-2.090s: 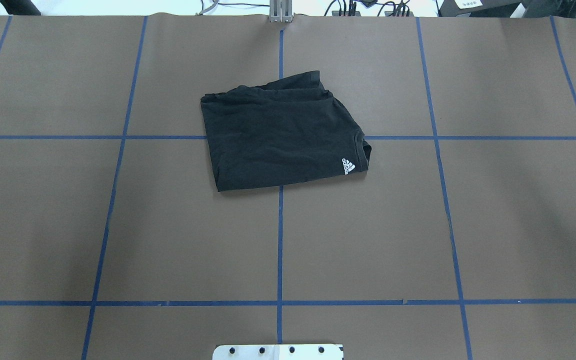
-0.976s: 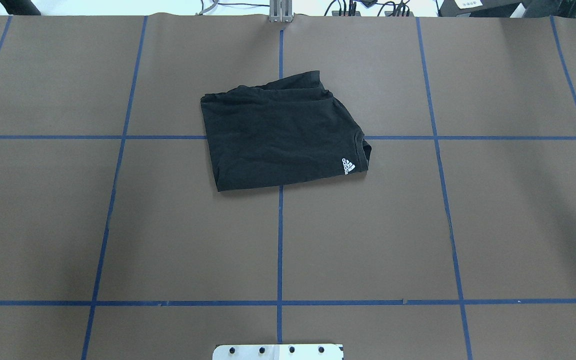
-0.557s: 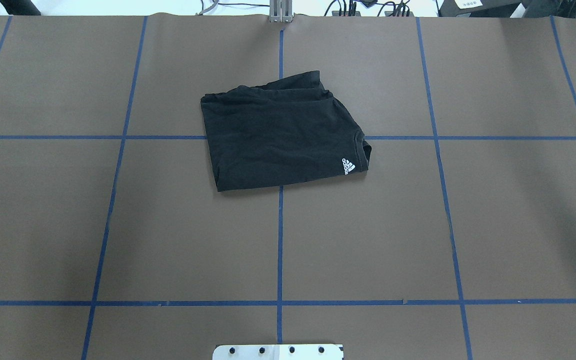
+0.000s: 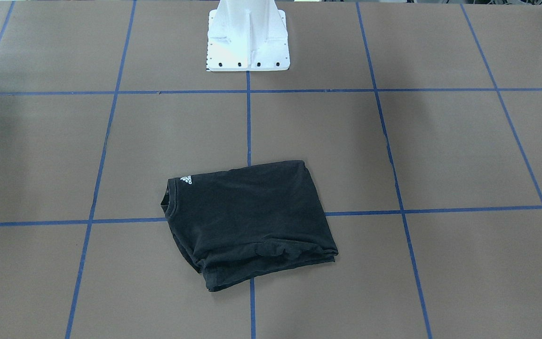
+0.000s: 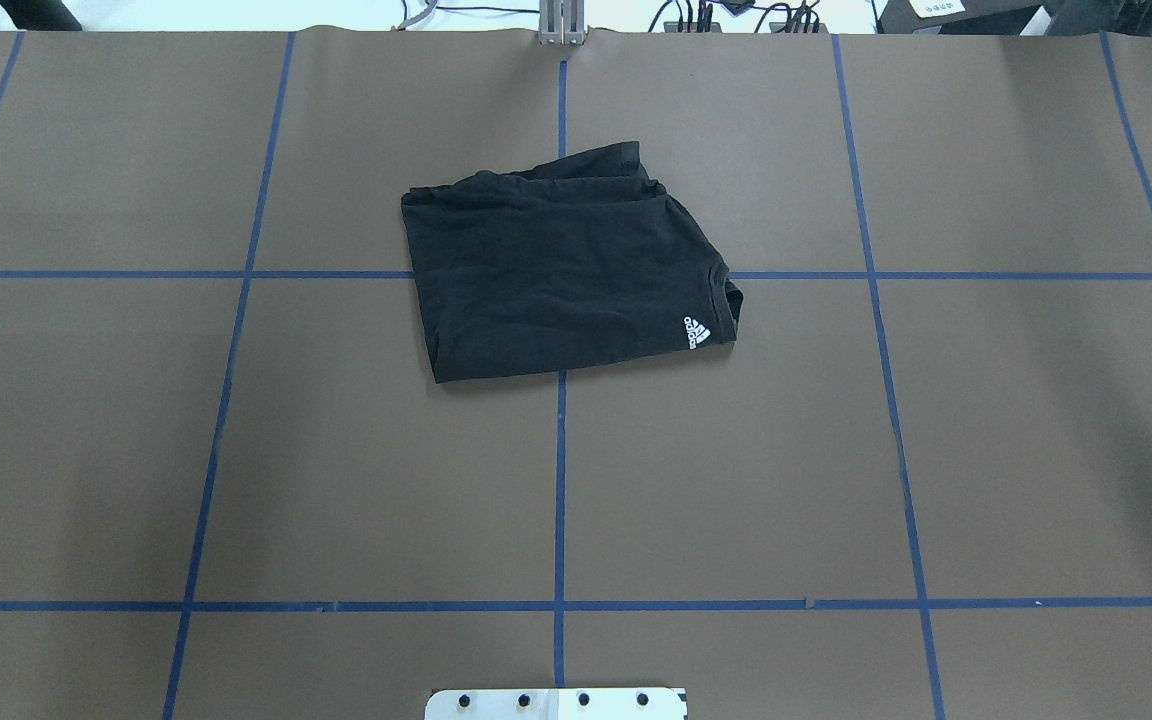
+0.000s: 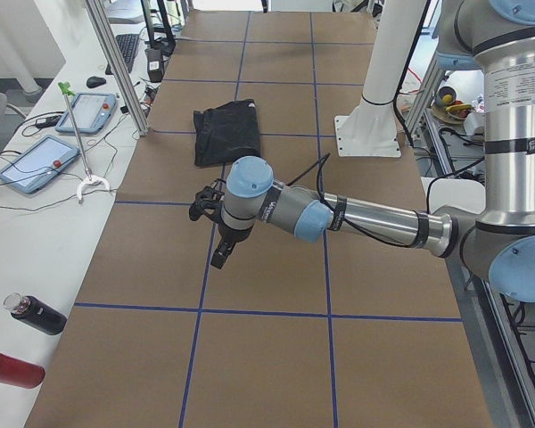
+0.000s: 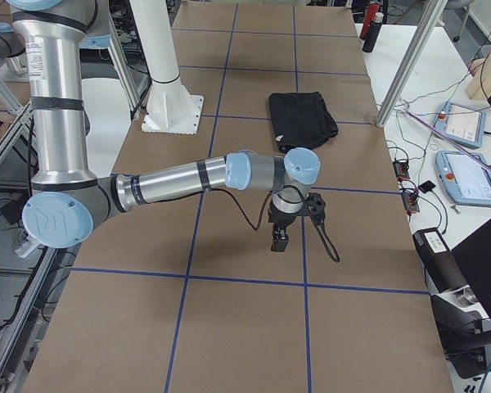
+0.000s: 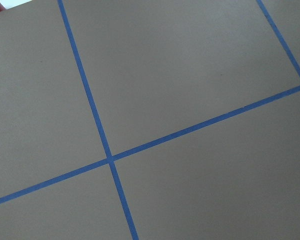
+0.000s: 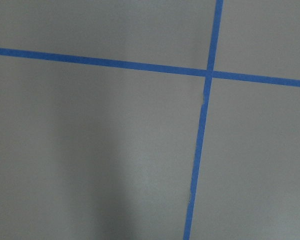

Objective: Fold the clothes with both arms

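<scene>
T-shirt (image 5: 556, 280): black, soft matte cotton, folded to a rough rectangle w/ layered, rumpled hems along far edge. Small white logo (image 5: 696, 333) at near-right corner by the ribbed collar. Lies flat mid-table (image 5: 1036, 450) (brown paper, blue tape grid), fwd of white pedestal base (image 4: 247, 37). Left gripper (image 6: 219, 257) & right gripper (image 7: 278, 239): black, pointing down over bare paper, one each side, well apart from shirt; finger spread can't be told, side views only.
</scene>
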{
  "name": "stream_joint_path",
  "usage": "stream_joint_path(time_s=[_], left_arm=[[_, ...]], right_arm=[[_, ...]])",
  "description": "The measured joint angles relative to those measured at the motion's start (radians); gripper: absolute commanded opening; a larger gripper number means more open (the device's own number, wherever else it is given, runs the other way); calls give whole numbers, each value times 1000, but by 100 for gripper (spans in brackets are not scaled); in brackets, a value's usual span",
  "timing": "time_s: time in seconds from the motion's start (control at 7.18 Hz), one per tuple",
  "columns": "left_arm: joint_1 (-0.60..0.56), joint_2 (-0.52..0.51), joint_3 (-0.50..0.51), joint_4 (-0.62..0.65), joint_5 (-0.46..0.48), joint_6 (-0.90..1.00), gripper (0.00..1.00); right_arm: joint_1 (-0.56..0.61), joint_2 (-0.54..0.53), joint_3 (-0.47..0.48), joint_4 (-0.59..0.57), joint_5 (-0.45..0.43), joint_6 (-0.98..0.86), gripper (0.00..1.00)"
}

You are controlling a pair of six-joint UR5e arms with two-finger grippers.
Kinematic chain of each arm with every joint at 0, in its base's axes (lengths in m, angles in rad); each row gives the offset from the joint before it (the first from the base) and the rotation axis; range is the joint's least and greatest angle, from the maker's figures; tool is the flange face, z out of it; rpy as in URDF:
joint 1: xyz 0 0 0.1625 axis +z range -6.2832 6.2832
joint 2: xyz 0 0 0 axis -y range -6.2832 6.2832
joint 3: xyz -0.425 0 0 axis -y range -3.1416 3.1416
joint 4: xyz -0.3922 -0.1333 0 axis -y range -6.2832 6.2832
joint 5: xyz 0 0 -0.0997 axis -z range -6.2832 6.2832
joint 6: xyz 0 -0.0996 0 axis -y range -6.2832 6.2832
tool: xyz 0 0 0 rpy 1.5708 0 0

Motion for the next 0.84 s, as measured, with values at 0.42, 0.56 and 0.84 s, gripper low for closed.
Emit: stream_joint_path(time_s=[0.42,0.56,0.84], left_arm=[[1,-1,-3,5,-2,0,100],[1,-2,-3,6,-2,0,100],[1,0,-1,6,-1,1,100]], right_arm=[[2,-8,-5,0,0,0,100],[5,-11,-6,-1,1,0,100],[8,-14,-5,-1,2,-1,100]])
